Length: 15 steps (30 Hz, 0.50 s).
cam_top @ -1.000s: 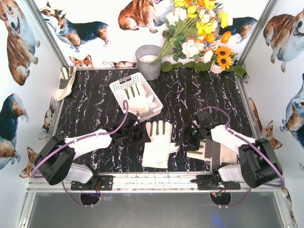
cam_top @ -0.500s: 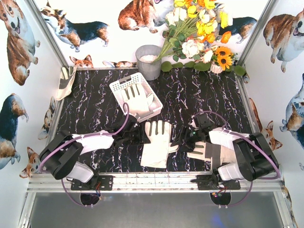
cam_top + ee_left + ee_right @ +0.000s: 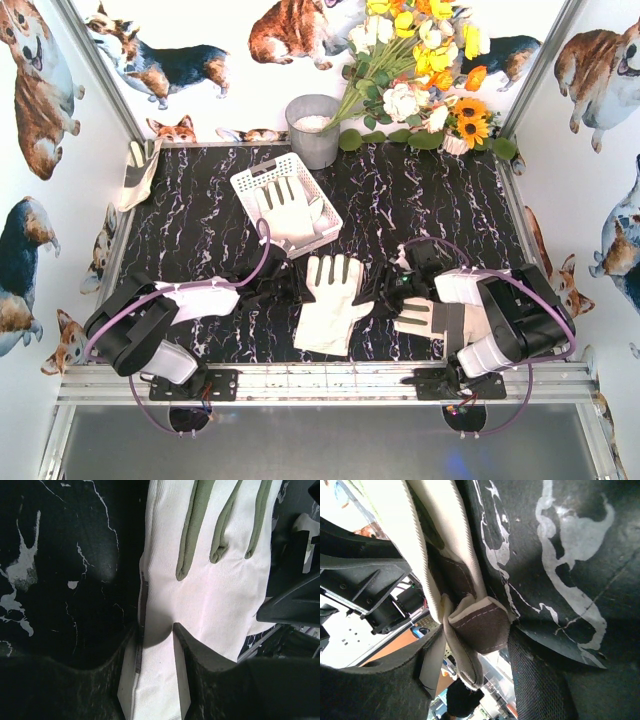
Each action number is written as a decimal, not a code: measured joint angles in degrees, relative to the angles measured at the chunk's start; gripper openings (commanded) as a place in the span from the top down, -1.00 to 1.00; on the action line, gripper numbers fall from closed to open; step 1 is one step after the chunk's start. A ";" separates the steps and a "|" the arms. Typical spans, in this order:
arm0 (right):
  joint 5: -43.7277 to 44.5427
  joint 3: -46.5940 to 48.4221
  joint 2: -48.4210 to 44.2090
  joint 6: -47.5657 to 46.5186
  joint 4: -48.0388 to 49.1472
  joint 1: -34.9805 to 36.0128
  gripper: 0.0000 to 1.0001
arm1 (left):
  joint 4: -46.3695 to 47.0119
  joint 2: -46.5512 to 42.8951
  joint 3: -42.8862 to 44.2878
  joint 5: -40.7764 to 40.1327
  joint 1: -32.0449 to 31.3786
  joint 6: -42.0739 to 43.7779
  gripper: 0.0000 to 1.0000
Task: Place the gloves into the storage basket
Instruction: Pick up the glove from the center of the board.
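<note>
Left jaws have narrowed, straddling the middle glove's [image 3: 215,595] edge.

One glove [image 3: 288,208] in the basket [image 3: 260,172]; middle glove [image 3: 330,305] before it, right glove [image 3: 432,320] further right

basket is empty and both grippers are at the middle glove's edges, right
No: the basket is not empty. The top view shows a glove lying in it. The rest holds: the left gripper and the right gripper are at the middle glove's edges.
</note>
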 measured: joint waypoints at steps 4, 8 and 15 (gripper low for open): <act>0.13 -0.13 0.00 0.59 1.20 0.79 -0.11 | 0.11 0.11 0.00 0.13 0.00 -0.15 0.42; 0.57 -0.15 0.44 1.75 2.82 2.40 -0.11 | 0.17 0.13 0.02 0.15 0.00 -0.17 0.42; 0.44 0.55 2.56 3.74 5.92 5.53 -0.11 | 0.22 0.15 0.00 0.15 0.00 -0.20 0.42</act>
